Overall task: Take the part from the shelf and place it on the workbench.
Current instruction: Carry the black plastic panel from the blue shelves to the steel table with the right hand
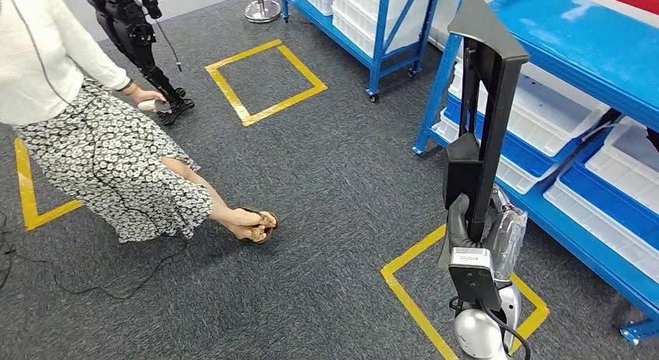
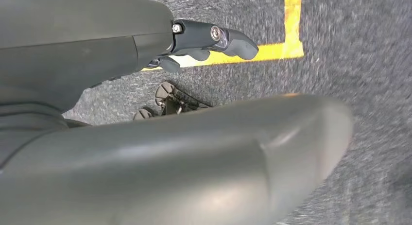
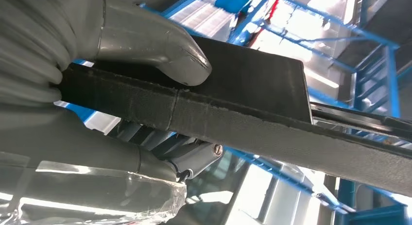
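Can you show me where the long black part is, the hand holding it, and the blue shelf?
long black part (image 1: 488,80): head view, on its upright bar.
right hand (image 1: 460,224): head view, on the grey fingers wrapped round the part's lower end.
blue shelf (image 1: 571,37): head view, on its top board.

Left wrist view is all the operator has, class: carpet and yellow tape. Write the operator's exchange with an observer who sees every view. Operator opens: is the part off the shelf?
Observer: Yes, the right hand holds the black part upright, clear of the blue shelf.
Operator: Firm hold?
Observer: The thumb presses on the part's flat face.
Operator: Anyone nearby?
Observer: A person stands on the carpet to the robot's left.
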{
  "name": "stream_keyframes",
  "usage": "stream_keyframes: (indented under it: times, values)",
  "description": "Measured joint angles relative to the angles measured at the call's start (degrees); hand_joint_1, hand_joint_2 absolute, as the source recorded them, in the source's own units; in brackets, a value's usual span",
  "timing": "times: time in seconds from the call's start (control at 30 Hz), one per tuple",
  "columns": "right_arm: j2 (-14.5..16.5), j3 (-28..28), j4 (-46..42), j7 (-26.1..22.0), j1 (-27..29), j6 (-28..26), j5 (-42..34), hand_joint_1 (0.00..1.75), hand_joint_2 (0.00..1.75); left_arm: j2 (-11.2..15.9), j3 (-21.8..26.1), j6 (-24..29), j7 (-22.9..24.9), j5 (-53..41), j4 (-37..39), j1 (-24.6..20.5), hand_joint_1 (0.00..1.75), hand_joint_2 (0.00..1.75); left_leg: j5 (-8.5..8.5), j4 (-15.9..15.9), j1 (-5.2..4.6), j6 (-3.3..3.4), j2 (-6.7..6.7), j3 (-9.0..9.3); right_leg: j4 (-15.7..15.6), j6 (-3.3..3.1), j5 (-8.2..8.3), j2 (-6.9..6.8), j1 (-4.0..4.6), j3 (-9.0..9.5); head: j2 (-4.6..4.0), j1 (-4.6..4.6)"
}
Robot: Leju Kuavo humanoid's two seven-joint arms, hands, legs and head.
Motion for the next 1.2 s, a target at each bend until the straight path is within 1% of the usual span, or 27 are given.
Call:
stream_keyframes:
  times: [0.07, 0.13, 0.17, 0.2, 0.27, 0.3, 0.37, 0.43, 0.5, 0.57, 0.6, 0.63, 0.67, 0.7, 0.73, 0.77, 0.8, 0.83, 0.87, 0.93, 0.97, 1.0, 1.03, 1.1, 1.13, 1.17, 1.2]
  values:
    - [-0.21, 0.01, 0.06, -0.20, 0.10, 0.04, -0.10, 1.75, 1.75, -0.16, 0.02, 0.04, 0.04, 0.13, 0.02, -0.11, 0.00, 0.00, 0.55, -1.02, 0.14, -0.12, -1.14, 0.67, 5.48, -0.21, -2.27, 2.30, -0.25, -2.76, 0.00, 0.32]
    - [-0.32, 0.01, 0.24, -0.25, 0.37, 0.03, -0.16, 1.75, 1.75, -0.24, 0.03, 0.05, 0.15, 0.14, 0.04, -0.17, 0.00, 0.00, 0.42, -0.65, 0.07, -0.49, -2.51, 0.42, 10.99, -0.14, -3.99, 3.07, -0.55, -5.97, 0.00, 0.49]
    - [-0.36, 0.01, 0.33, -0.25, 0.48, 0.01, -0.17, 1.75, 1.75, -0.28, 0.03, 0.05, 0.21, 0.13, 0.05, -0.16, 0.00, 0.00, 0.27, -0.32, 0.06, -0.70, -3.22, 0.24, 11.39, 0.19, -3.73, 3.15, -0.69, -6.51, 0.00, 0.50]
    - [-0.39, 0.00, 0.40, -0.25, 0.52, -0.01, -0.15, 1.75, 1.75, -0.32, 0.03, 0.05, 0.27, 0.11, 0.08, -0.14, 0.00, 0.00, 0.08, 0.14, 0.14, -0.97, -3.90, 0.05, 9.65, 0.71, -2.59, 3.25, -0.86, -5.94, 0.00, 0.51]
    - [-0.44, 0.00, 0.50, -0.24, 0.51, -0.04, -0.09, 1.75, 1.75, -0.36, 0.05, 0.07, 0.30, 0.10, 0.09, -0.10, 0.00, 0.00, -0.54, 1.34, 0.43, -1.82, -5.15, -0.38, 3.39, 1.62, 0.27, 4.18, -1.24, -3.11, 0.00, 0.57]
    - [-0.44, 0.01, 0.52, -0.26, 0.50, -0.06, -0.03, 1.75, 1.75, -0.34, 0.06, 0.10, 0.30, 0.10, 0.09, -0.10, 0.00, 0.00, -0.96, 2.04, 0.49, -2.30, -5.65, -0.65, 1.07, 1.70, 1.09, 4.97, -1.35, -1.93, 0.00, 0.72]
    - [-0.45, 0.01, 0.57, -0.29, 0.52, -0.10, 0.04, 1.75, 1.75, -0.22, 0.07, 0.16, 0.30, 0.10, 0.07, -0.07, 0.00, 0.00, -1.44, 2.79, 0.57, -2.93, -6.39, -1.19, 0.26, 0.95, 1.23, 6.05, -1.14, -1.39, 0.00, 0.98]
    - [-0.43, -0.01, 0.53, -0.31, 0.48, -0.13, 0.09, 1.75, 1.75, -0.15, 0.08, 0.30, 0.31, 0.09, 0.07, 0.10, 0.00, 0.00, -1.59, 3.21, 0.92, -3.22, -6.84, -1.56, 0.17, 0.08, 1.27, 5.65, -1.08, -1.14, 0.00, 1.05]
    - [-0.34, -0.01, 0.53, -0.30, 0.46, -0.20, 0.14, 1.75, 1.75, -0.12, 0.13, 0.48, 0.31, 0.09, 0.08, 0.25, 0.00, 0.00, -2.72, 5.29, 1.14, -3.66, -5.16, -2.41, 0.13, -0.54, 1.28, 4.97, -1.18, -0.92, 0.00, 0.80]
    - [-0.26, -0.01, 0.55, -0.29, 0.51, -0.29, 0.19, 1.75, 1.75, -0.17, 0.21, 0.56, 0.32, 0.09, 0.10, 0.19, 0.00, 0.00, -5.73, 11.37, 1.27, -4.16, -2.37, -5.32, 0.12, -1.02, 1.14, 4.17, -0.93, -0.72, 0.00, 0.47]
    - [-0.24, -0.01, 0.56, -0.28, 0.53, -0.33, 0.22, 1.75, 1.75, -0.17, 0.26, 0.57, 0.35, 0.09, 0.10, 0.14, 0.00, 0.00, -7.34, 15.19, 1.37, -4.26, -1.62, -7.36, 0.12, -1.17, 1.03, 3.71, -0.65, -0.70, 0.00, 0.38]
    - [-0.24, 0.00, 0.61, -0.28, 0.56, -0.34, 0.23, 1.75, 1.75, -0.18, 0.31, 0.59, 0.41, 0.08, 0.10, 0.13, 0.00, 0.00, -8.31, 18.28, 1.38, -4.14, -1.30, -9.12, 0.12, -1.27, 0.94, 3.22, -0.31, -0.68, 0.00, 0.37]
    - [-0.24, 0.01, 0.68, -0.27, 0.57, -0.36, 0.23, 1.75, 1.75, -0.18, 0.36, 0.63, 0.50, 0.08, 0.11, 0.13, 0.00, 0.00, -8.31, 19.65, 1.25, -3.72, -1.17, -10.10, 0.12, -1.38, 0.85, 2.72, 0.05, -0.66, 0.00, 0.36]
    - [-0.24, 0.01, 0.76, -0.25, 0.56, -0.39, 0.23, 1.75, 1.75, -0.17, 0.41, 0.72, 0.58, 0.06, 0.11, 0.14, 0.00, 0.00, -7.27, 18.80, 0.91, -2.96, -1.13, -9.94, 0.11, -1.46, 0.75, 2.24, 0.38, -0.62, 0.00, 0.37]
    - [-0.24, 0.02, 0.84, -0.24, 0.55, -0.42, 0.23, 1.75, 1.75, -0.13, 0.47, 0.82, 0.66, 0.04, 0.11, 0.14, 0.00, 0.00, -5.53, 15.90, 0.23, -1.85, -0.93, -8.66, 0.08, -1.51, 0.66, 1.75, 0.69, -0.58, 0.00, 0.37]
    - [-0.24, 0.03, 0.89, -0.21, 0.52, -0.44, 0.22, 1.75, 1.75, 0.01, 0.55, 0.93, 0.72, 0.03, 0.09, 0.14, 0.00, 0.00, -3.77, 11.69, -0.67, -0.24, -0.51, -6.62, 0.01, -1.54, 0.59, 1.32, 0.84, -0.51, 0.00, 0.42]
    - [-0.22, 0.07, 0.96, -0.19, 0.53, -0.45, 0.21, 1.75, 1.75, 0.27, 0.66, 1.02, 0.77, 0.01, 0.02, 0.15, 0.00, 0.00, -2.54, 8.10, -1.58, 1.05, 0.06, -4.78, -0.08, -1.45, 0.52, 0.94, 0.98, -0.41, 0.00, 0.64]
    - [-0.22, 0.10, 1.06, -0.16, 0.56, -0.48, 0.19, 1.75, 1.75, 0.55, 0.78, 1.07, 0.79, -0.04, -0.05, 0.12, 0.00, 0.00, -1.86, 5.37, -2.40, 2.02, 0.59, -3.35, -0.20, -1.24, 0.44, 0.58, 0.78, -0.29, 0.00, 0.76]
    - [-0.20, 0.14, 1.21, -0.09, 0.60, -0.50, 0.15, 1.75, 1.75, 0.80, 0.88, 1.10, 0.81, -0.07, -0.13, 0.08, 0.00, 0.00, -1.66, 3.86, -2.92, 2.50, 0.92, -2.54, -0.35, -0.99, 0.36, 0.23, 0.48, -0.12, 0.00, 0.86]
    - [-0.12, 0.20, 1.39, 0.04, 0.64, -0.54, 0.12, 1.75, 1.75, 1.08, 1.00, 1.15, 0.81, -0.13, -0.21, 0.00, 0.00, 0.00, -1.17, 2.05, -3.42, 2.39, 0.69, -1.43, -1.34, -0.38, 0.34, -0.56, -0.02, 0.66, 0.00, 0.77]
    - [-0.06, 0.21, 1.44, 0.10, 0.62, -0.54, 0.12, 1.75, 1.75, 1.03, 1.02, 1.17, 0.81, -0.13, -0.20, 0.03, 0.00, 0.00, -0.41, 0.25, -3.26, 2.53, 0.30, -0.23, -1.71, -0.27, 0.37, -0.45, 0.06, 1.07, 0.00, 0.73]
    - [-0.03, 0.22, 1.43, 0.11, 0.52, -0.55, 0.13, 1.75, 1.75, 0.97, 1.03, 1.19, 0.81, -0.12, -0.19, 0.04, 0.00, 0.00, 0.46, -1.74, -2.91, 2.97, -0.15, 1.07, -1.52, -0.23, 0.16, 0.21, 0.19, 1.17, 0.00, 0.73]
    - [-0.03, 0.22, 1.44, 0.12, 0.40, -0.56, 0.12, 1.75, 1.75, 0.84, 1.04, 1.20, 0.82, -0.11, -0.17, -0.02, 0.00, 0.00, 1.35, -3.54, -2.40, 3.44, -0.61, 2.25, -0.22, -0.25, -0.42, 1.25, 0.31, 0.62, 0.00, 0.77]
    - [-0.16, 0.21, 1.52, 0.14, 0.23, -0.57, 0.10, 1.75, 1.75, 0.46, 1.05, 1.15, 0.83, -0.14, -0.12, -0.21, 0.00, 0.00, 2.21, -5.05, -1.37, 3.58, -1.59, 3.08, 5.90, -0.13, -2.80, 3.25, -0.20, -2.73, 0.00, 0.87]
    - [-0.27, 0.21, 1.61, 0.17, 0.24, -0.57, 0.10, 1.75, 1.75, 0.25, 1.04, 1.11, 0.83, -0.17, -0.08, -0.29, 0.00, 0.00, 2.27, -5.06, -0.96, 3.17, -2.19, 3.00, 9.01, 0.26, -3.85, 3.59, -0.69, -4.58, 0.00, 0.88]
    - [-0.40, 0.21, 1.72, 0.20, 0.29, -0.57, 0.09, 1.75, 1.75, 0.03, 1.04, 1.07, 0.83, -0.23, -0.03, -0.26, 0.00, 0.00, 2.15, -4.86, -0.49, 2.55, -2.80, 2.85, 10.79, 0.97, -4.19, 3.67, -1.33, -5.78, 0.00, 0.88]
    - [-0.50, 0.20, 1.82, 0.23, 0.33, -0.57, 0.05, 1.75, 1.75, -0.12, 1.03, 1.02, 0.83, -0.30, 0.01, -0.20, 0.00, 0.00, 1.91, -4.41, 0.03, 1.79, -3.37, 2.63, 10.60, 1.97, -3.61, 3.66, -2.06, -5.95, 0.00, 0.88]
